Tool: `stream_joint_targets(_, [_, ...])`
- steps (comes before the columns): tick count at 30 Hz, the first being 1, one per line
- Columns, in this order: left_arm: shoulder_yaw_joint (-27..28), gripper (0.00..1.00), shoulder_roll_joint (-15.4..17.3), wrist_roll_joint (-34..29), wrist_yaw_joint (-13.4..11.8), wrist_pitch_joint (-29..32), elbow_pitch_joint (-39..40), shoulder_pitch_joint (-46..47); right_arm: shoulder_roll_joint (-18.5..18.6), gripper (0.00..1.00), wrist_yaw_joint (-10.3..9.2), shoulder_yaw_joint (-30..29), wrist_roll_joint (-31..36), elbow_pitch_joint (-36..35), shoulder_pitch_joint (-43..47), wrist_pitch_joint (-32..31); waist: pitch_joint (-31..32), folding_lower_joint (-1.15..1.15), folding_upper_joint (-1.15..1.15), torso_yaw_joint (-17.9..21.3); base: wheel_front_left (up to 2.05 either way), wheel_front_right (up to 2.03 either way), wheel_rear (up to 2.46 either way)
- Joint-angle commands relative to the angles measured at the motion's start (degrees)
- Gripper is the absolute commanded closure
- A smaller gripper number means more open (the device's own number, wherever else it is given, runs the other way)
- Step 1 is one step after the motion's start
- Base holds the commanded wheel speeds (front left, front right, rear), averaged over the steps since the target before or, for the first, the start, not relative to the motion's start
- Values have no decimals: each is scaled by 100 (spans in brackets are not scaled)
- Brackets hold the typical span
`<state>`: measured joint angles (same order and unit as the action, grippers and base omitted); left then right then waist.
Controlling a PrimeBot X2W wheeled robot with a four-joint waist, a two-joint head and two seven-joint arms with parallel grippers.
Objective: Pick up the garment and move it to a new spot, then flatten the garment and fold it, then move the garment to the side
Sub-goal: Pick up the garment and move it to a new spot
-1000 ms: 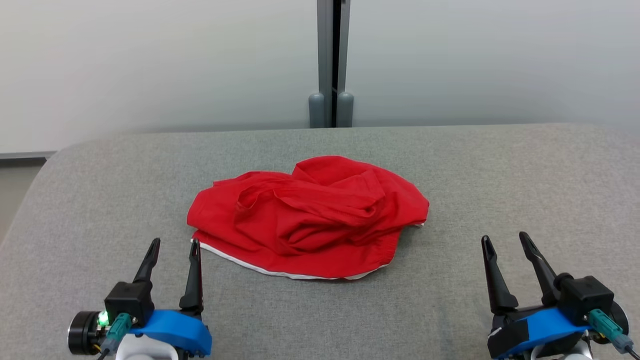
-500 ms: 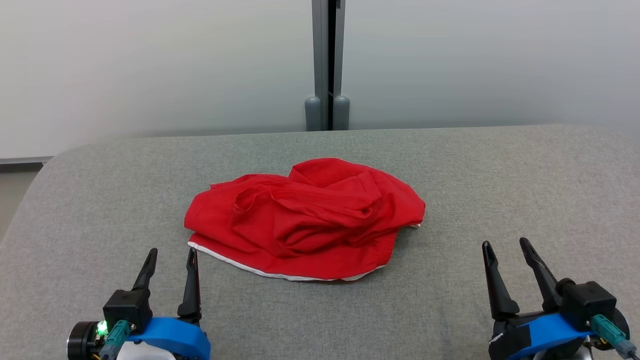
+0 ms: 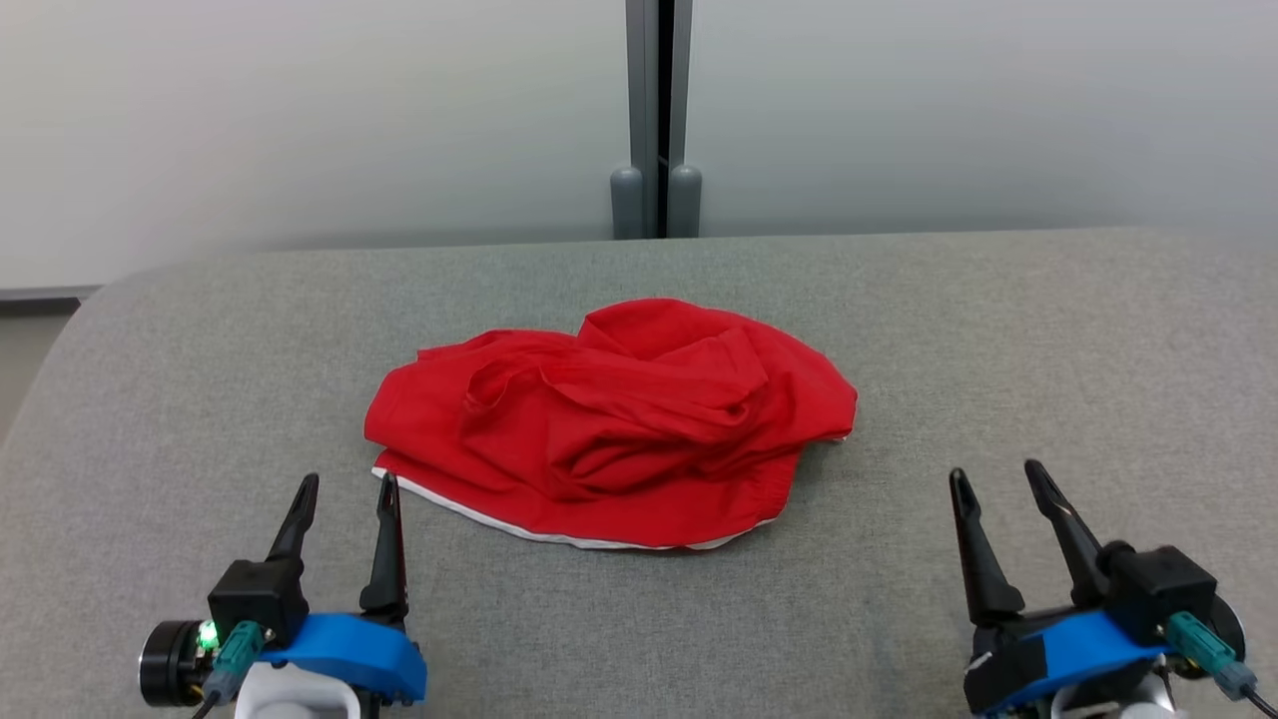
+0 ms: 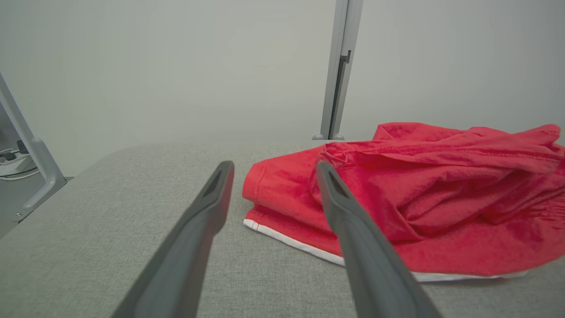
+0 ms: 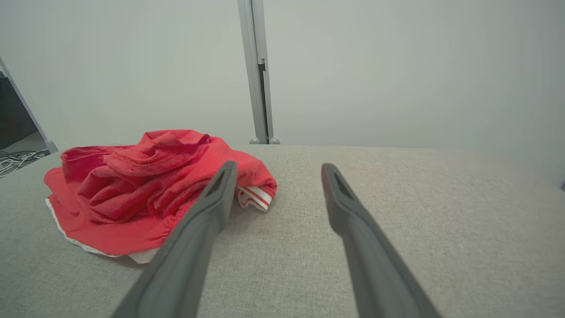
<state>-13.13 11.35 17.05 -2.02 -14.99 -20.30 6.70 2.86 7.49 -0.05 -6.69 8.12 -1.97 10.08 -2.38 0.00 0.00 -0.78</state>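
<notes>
— Where to find the garment (image 3: 609,424)?
— Heaped in the middle of the bench (image 3: 998,330), crumpled, white hem along the near edge. Near-left corner just beside the left gripper (image 3: 349,481); well apart from the right gripper (image 3: 995,469).
— Holding anything?
— Nothing. Both spread wide and empty, poised over the near bench, one on each side.
— Likely trouble?
— Pinching only a top fold: with so many layers bunched, probably lifts one flap and drags the rest. Diving too low, and catching the bench cover along with the cloth. Grabbing at uneven points, likely leaving a twist that is harder to flatten.
</notes>
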Motion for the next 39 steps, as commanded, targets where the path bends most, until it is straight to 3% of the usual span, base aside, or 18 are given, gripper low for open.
stream_joint_targets(1, [37,0,-5,-50,-1,-28,37,112,9,0,1,44,33,-22,-141,-26,-76,0,0,-54,0,0,0])
stream_joint_targets(9, [-163,0,-134,-206,208,-27,-79,859,8,0,1,161,81,-106,-600,2,-864,0,0,-153,0,0,0])
stream_joint_targets(18, [-378,0,-235,-270,511,-10,-962,2007,10,0,1,227,83,-25,-1020,148,-1632,0,0,31,0,0,0])
stream_joint_targets(19, [-379,24,-243,-248,541,-11,-1059,2065,10,0,1,223,73,-2,-1050,172,-1654,0,0,51,0,0,0])
stream_joint_targets(20, [-379,24,-243,-248,541,-11,-1059,2065,10,0,1,223,73,-2,-1050,172,-1654,0,0,51,0,0,0])
stream_joint_targets(21, [-398,100,-257,-201,592,-13,-1223,2156,11,0,1,212,55,50,-1082,208,-1673,0,0,84,0,0,0])
stream_joint_targets(28, [-370,100,-226,-210,617,-24,-1324,2189,9,0,1,192,32,251,-1006,311,-1394,0,0,119,0,0,0])
stream_joint_targets(39, [81,100,-13,-362,246,-25,-26,1383,12,0,1,149,-8,288,-513,267,-417,0,0,-57,0,0,0])
